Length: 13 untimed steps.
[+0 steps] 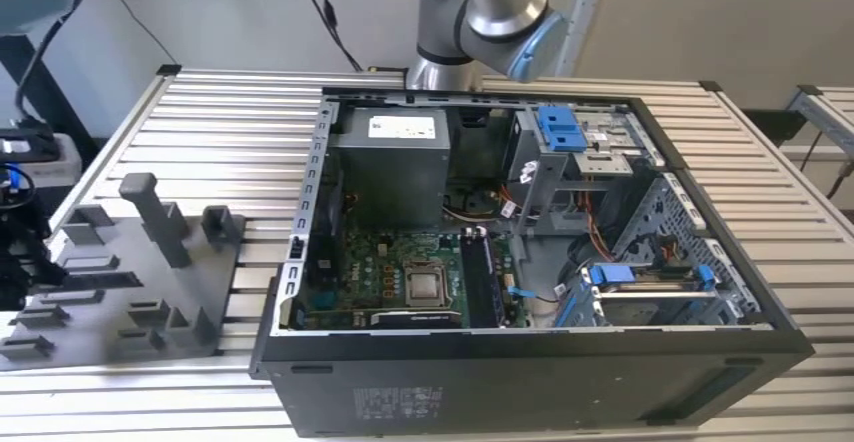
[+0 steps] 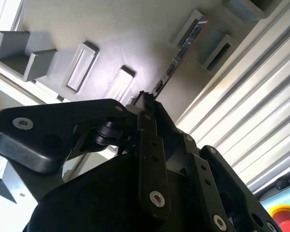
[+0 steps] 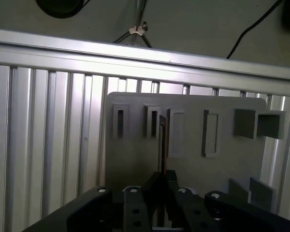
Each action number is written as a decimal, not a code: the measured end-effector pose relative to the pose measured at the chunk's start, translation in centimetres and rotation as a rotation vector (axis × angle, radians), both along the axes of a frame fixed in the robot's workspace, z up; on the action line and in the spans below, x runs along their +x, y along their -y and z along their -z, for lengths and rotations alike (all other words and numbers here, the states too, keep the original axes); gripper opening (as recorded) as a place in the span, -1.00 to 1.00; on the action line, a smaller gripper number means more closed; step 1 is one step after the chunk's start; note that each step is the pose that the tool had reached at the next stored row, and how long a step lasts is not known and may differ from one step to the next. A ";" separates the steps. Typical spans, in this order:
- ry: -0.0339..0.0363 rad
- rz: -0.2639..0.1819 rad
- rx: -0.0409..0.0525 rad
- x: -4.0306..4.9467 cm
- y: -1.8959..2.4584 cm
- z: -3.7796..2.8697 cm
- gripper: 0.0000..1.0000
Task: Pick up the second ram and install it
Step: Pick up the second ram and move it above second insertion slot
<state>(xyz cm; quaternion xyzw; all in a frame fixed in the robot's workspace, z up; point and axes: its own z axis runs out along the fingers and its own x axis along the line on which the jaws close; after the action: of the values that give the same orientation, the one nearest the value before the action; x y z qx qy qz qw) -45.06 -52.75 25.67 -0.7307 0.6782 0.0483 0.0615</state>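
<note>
Between the fingertips of the gripper (image 3: 165, 178) sits the near end of the second ram (image 3: 162, 145), and the card runs straight out ahead of them, edge-on in both wrist views. The fingers look pressed together on it, pinching its two flat faces. Beneath and beyond the card lies the grey fixture tray (image 3: 222, 164) with its slots and raised blocks. The far end of the card lines up with one of those slots, and I cannot tell whether it is seated there or lifted clear. The tray rests on a ribbed metal table (image 3: 48, 145).

By my judgement the card should be very light and stiff, yet thin and brittle, with chips and contacts that would not tolerate squeezing or twisting. The sound hold is squarely across the flat faces, close to the free long edge, with modest force so it neither tips nor slips.

Seen edge-on, it is a narrow dark sliver, brownish along one side in the first wrist view, with small bright glints along it in the second wrist view
</note>
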 end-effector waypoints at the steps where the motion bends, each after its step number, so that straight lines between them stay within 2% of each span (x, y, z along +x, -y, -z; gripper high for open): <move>1: 0.0000 0.000 0.0000 0.00 0.00 -0.45 -0.65; 5: 0.0000 0.000 0.0013 0.00 0.00 -2.01 -0.65; 8: 0.0000 0.002 0.0037 0.00 0.00 -2.80 -0.65; 13: 0.0010 0.004 0.0034 0.01 -0.01 -4.52 -0.65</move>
<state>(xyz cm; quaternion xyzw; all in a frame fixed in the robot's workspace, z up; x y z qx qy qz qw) -45.05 -52.74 30.19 -0.7292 0.6796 0.0490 0.0631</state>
